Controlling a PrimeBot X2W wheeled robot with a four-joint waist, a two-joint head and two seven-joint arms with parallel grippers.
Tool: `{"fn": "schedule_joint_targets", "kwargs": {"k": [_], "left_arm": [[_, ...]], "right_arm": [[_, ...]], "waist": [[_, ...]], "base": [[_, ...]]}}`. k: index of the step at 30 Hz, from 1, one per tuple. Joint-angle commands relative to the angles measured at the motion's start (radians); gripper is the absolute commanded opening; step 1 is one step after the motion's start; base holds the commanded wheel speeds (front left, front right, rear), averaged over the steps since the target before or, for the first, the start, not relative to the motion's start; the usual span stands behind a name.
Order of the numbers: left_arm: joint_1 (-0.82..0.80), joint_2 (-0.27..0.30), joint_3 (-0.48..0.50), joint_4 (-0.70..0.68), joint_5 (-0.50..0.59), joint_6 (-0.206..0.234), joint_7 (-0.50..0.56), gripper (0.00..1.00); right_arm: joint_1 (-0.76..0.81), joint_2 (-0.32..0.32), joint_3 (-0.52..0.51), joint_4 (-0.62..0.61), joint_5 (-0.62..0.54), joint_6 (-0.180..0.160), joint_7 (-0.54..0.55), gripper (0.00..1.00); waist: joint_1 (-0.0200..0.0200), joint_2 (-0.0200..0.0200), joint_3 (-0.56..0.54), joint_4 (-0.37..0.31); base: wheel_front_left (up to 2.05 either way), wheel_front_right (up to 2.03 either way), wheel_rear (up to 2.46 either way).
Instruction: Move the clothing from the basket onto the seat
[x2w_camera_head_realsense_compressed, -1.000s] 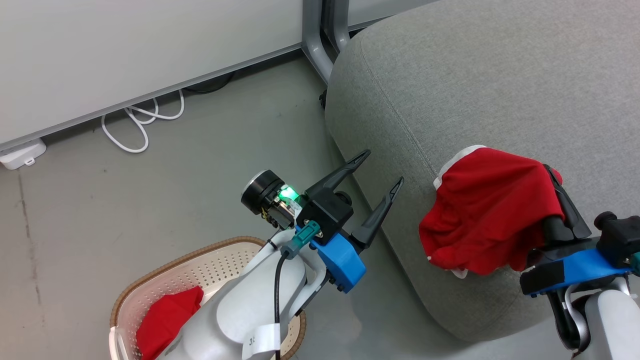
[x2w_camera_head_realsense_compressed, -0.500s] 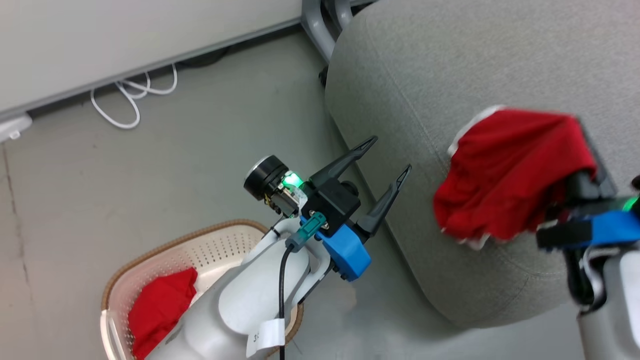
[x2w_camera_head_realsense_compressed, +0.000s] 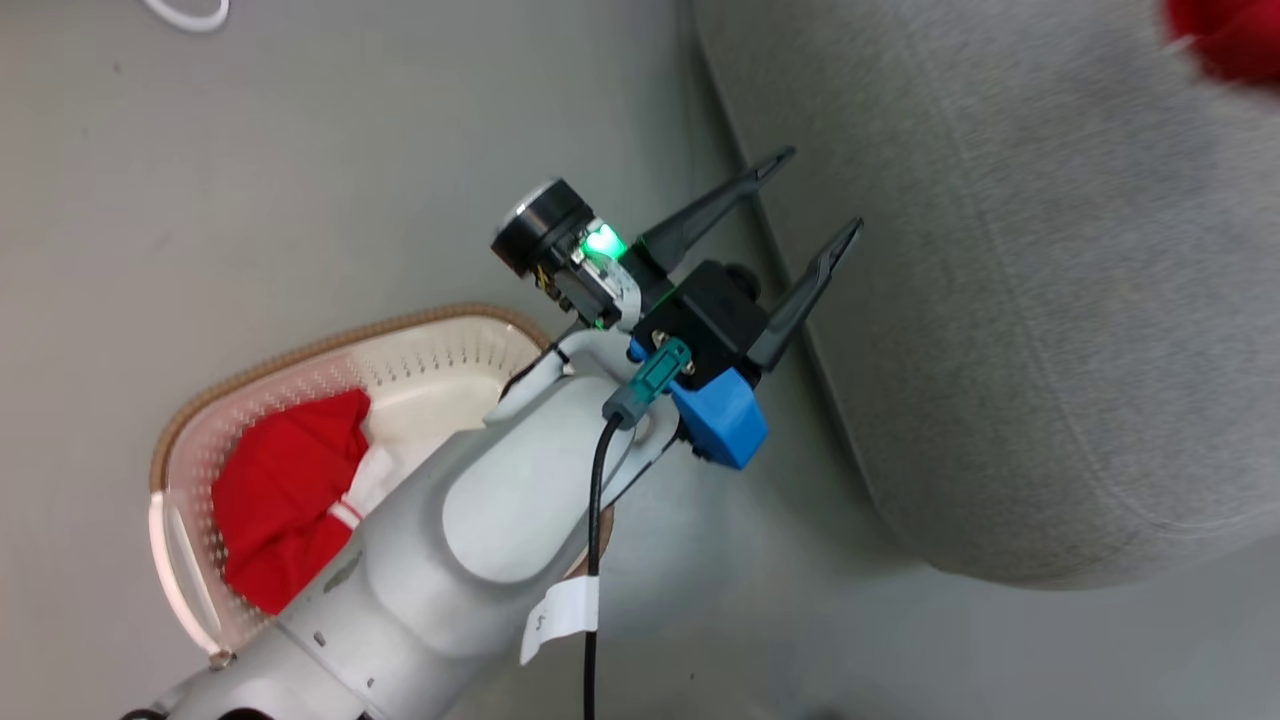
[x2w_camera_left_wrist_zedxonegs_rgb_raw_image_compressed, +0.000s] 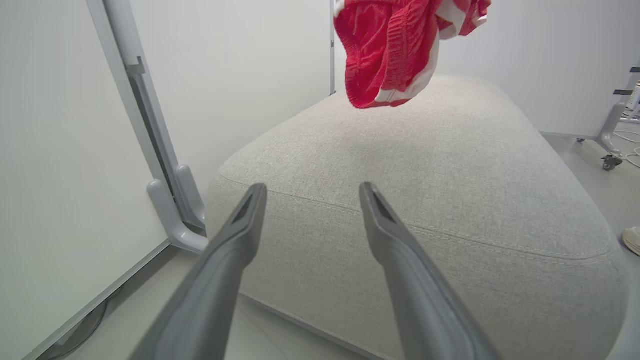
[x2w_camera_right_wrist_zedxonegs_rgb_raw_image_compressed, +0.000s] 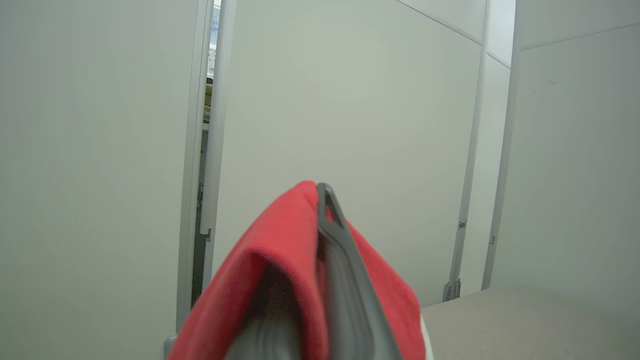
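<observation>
**Operator:** Report gripper state and load position.

**Technician:** Right gripper (x2w_camera_right_wrist_zedxonegs_rgb_raw_image_compressed: 322, 200): jaws pressed together, pinching the held garment (x2w_camera_left_wrist_zedxonegs_rgb_raw_image_compressed: 380, 50), which hangs above the seat (x2w_camera_left_wrist_zedxonegs_rgb_raw_image_compressed: 450, 175), clear of its top. Left gripper (x2w_camera_left_wrist_zedxonegs_rgb_raw_image_compressed: 312, 187): jaws spread, empty, just off the seat's edge. A second garment (x2w_camera_head_realsense_compressed: 280, 500) lies in the basket (x2w_camera_head_realsense_compressed: 330, 345), on the floor beside the seat.

**Operator:** Likely faults?

**Technician:** Release too near the seat's edge: cloth may slide off. Fabric draped over a finger may cling on opening.

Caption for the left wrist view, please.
Open left tool pointing at the seat, a red garment hanging above it.
</observation>
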Motion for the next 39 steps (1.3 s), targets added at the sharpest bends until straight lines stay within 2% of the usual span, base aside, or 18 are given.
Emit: {"fn": "schedule_joint_targets", "kwargs": {"k": [1, 6, 10, 12, 13, 14, 19, 26, 27, 28, 33, 39], "left_arm": [[-0.037, 0.002, 0.003, -0.005, 0.007, 0.010, -0.003, 1.00], [-0.070, 0.005, 0.008, -0.022, 0.025, 0.025, -0.003, 1.00], [-0.077, 0.014, 0.008, -0.037, 0.037, 0.032, -0.003, 1.00], [-0.083, 0.020, 0.008, -0.044, 0.043, 0.033, -0.003, 1.00], [-0.087, 0.026, 0.009, -0.048, 0.049, 0.035, -0.003, 1.00], [-0.087, 0.026, 0.009, -0.048, 0.049, 0.035, -0.003, 1.00], [-0.094, 0.029, 0.011, -0.054, 0.049, 0.041, -0.003, 1.00], [-0.093, 0.030, 0.011, -0.050, 0.047, 0.038, -0.003, 1.00], [-0.092, 0.031, 0.011, -0.050, 0.046, 0.038, -0.003, 1.00], [-0.091, 0.031, 0.011, -0.050, 0.046, 0.038, -0.003, 1.00], [-0.071, 0.035, 0.016, -0.055, 0.040, 0.041, -0.003, 1.00], [-0.025, 0.034, 0.036, -0.075, 0.026, 0.045, -0.003, 1.00]], "right_arm": [[-0.060, -0.035, -0.042, 0.010, 0.020, 0.000, -0.003, 0.00], [-0.160, -0.128, -0.087, 0.093, 0.011, 0.000, -0.003, 0.00], [-0.189, -0.167, -0.089, 0.184, -0.005, 0.000, -0.003, 0.00], [-0.196, -0.185, -0.077, 0.249, -0.024, 0.000, -0.003, 0.00], [-0.189, -0.197, -0.058, 0.319, -0.048, 0.000, -0.004, 0.00], [-0.189, -0.197, -0.058, 0.319, -0.048, 0.000, -0.004, 0.00], [-0.166, -0.191, -0.045, 0.472, -0.061, 0.000, -0.003, 0.00], [-0.116, -0.156, -0.056, 0.551, -0.034, 0.000, -0.003, 0.00], [-0.108, -0.150, -0.058, 0.559, -0.028, 0.000, -0.003, 0.38], [-0.101, -0.144, -0.051, 0.560, -0.023, 0.000, -0.003, 1.00], [-0.040, -0.118, -0.046, 0.518, -0.023, 0.000, -0.003, 1.00], [0.102, -0.075, -0.038, 0.421, -0.050, 0.000, -0.003, 1.00]], "waist": [[-0.0001, 0.0000, 0.096, 0.045], [-0.0001, 0.0000, 0.170, 0.076], [-0.0001, 0.0000, 0.202, 0.086], [-0.0001, 0.0000, 0.220, 0.090], [-0.0001, 0.0000, 0.234, 0.091], [-0.0001, 0.0000, 0.234, 0.091], [-0.0001, 0.0000, 0.247, 0.090], [-0.0001, 0.0000, 0.241, 0.084], [-0.0001, 0.0000, 0.238, 0.084], [-0.0001, 0.0000, 0.234, 0.083], [-0.0001, 0.0000, 0.197, 0.074], [-0.0001, 0.0000, 0.105, 0.067]], "base": [[0.00, 0.00, 0.00], [0.00, 0.00, 0.00], [0.00, 0.00, 0.00], [0.00, 0.00, 0.00], [0.00, 0.00, 0.00], [0.00, 0.00, 0.00], [0.00, 0.00, 0.00], [0.00, 0.00, 0.00], [0.00, 0.00, 0.00], [0.00, 0.00, 0.00], [0.00, 0.00, 0.00], [0.00, 0.00, 0.00]]}}
